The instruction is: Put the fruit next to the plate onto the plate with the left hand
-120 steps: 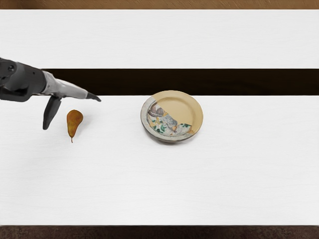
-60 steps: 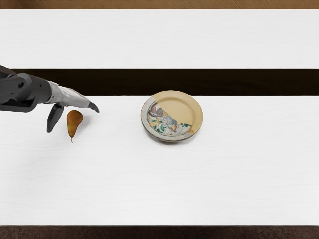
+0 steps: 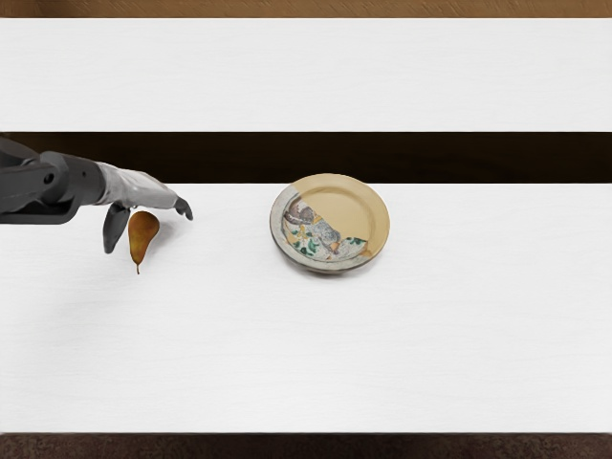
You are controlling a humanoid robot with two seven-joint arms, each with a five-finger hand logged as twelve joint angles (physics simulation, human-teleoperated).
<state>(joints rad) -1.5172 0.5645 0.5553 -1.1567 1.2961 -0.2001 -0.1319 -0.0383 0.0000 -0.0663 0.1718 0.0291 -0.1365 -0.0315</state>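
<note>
White table (image 3: pixel 402 354) stretched across the view. At its left, a brown pear (image 3: pixel 142 236) lay on it, stem toward the near edge, well apart from the painted plate (image 3: pixel 381 216) to its right. Over the pear's far end hung the left hand (image 3: pixel 142 195), fingers (image 3: pixel 182 207) spread and holding nothing, thumb (image 3: pixel 115 228) just left of the fruit. Beyond ran a dark gap (image 3: pixel 430 158).

Brown-orange pear (image 3: pixel 142 235); tan plate (image 3: pixel 359 207), grey-green-orange pattern; white table (image 3: pixel 316 344).
</note>
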